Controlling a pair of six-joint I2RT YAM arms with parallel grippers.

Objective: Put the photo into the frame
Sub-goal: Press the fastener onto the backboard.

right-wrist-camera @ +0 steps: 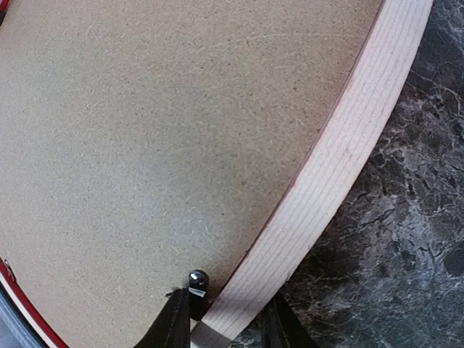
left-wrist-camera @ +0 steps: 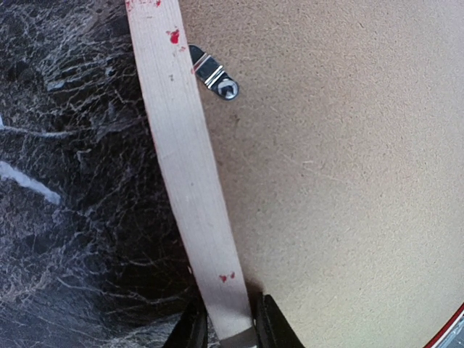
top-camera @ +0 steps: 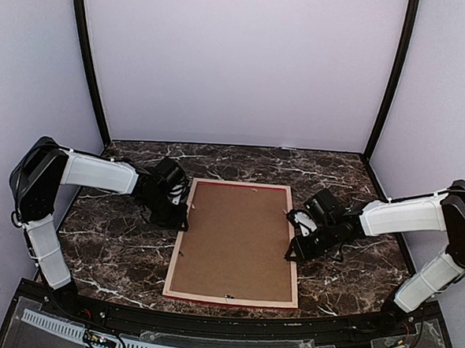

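The frame (top-camera: 178, 246) lies face down on the marble table, its pale wood rear edges up and a thin red edge showing. A plain brown backing board (top-camera: 236, 241) fills it. The photo is hidden. My left gripper (top-camera: 184, 210) straddles the left rail (left-wrist-camera: 185, 167), one finger on each side, part open. My right gripper (top-camera: 293, 237) straddles the right rail (right-wrist-camera: 341, 159) in the same way (right-wrist-camera: 228, 326), its inner finger against a small metal tab (right-wrist-camera: 196, 283).
Another metal turn tab (left-wrist-camera: 214, 72) sits on the board by the left rail. Dark marble table (top-camera: 117, 246) lies on both sides of the frame. Lilac walls enclose the back and sides. A black ledge runs along the near edge (top-camera: 223, 327).
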